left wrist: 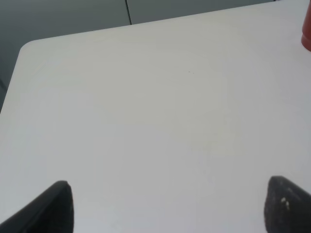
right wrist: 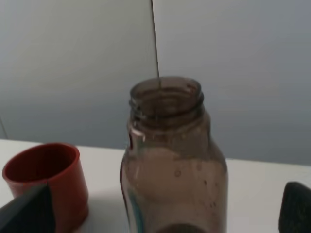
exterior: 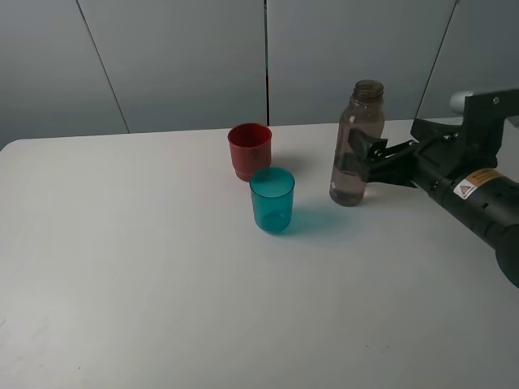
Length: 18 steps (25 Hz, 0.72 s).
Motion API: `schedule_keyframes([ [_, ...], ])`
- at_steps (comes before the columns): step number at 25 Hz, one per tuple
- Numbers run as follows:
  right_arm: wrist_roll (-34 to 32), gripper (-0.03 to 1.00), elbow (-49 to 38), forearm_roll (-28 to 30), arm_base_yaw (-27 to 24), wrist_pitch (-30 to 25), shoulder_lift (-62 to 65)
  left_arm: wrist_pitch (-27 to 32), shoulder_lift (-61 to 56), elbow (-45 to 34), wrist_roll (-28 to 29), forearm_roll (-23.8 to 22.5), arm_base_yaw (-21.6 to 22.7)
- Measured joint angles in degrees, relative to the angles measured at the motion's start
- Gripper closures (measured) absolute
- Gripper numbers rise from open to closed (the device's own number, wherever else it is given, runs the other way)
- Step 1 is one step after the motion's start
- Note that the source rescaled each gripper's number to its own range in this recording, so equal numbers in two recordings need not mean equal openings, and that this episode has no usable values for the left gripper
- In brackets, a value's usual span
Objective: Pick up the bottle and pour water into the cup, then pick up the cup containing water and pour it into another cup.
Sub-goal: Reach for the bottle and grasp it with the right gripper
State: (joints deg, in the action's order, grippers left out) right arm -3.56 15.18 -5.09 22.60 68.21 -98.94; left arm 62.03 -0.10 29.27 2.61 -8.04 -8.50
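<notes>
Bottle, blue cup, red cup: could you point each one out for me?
Bottle [exterior: 365, 113]: high outside view, upper body just below the neck.
Blue cup [exterior: 272, 204]: high outside view, middle of its side wall.
Red cup [exterior: 248, 156]: high outside view, front of its side wall.

The light was soft and even, coming from above, and the white table [exterior: 122, 284] looked bright without glare. The teal cup [exterior: 272, 198] threw a faint bluish shadow to the right in the high view. In the right wrist view the bottle [right wrist: 170, 160] was blurred, being very near the lens.
</notes>
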Motion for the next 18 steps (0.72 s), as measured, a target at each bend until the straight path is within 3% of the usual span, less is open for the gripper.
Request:
schedule_keyframes([
  [18, 2.5, -0.03, 11.3, -1.8, 0.0, 0.8, -15.0, 0.0, 0.0, 0.0, 0.0, 0.0, 0.0],
])
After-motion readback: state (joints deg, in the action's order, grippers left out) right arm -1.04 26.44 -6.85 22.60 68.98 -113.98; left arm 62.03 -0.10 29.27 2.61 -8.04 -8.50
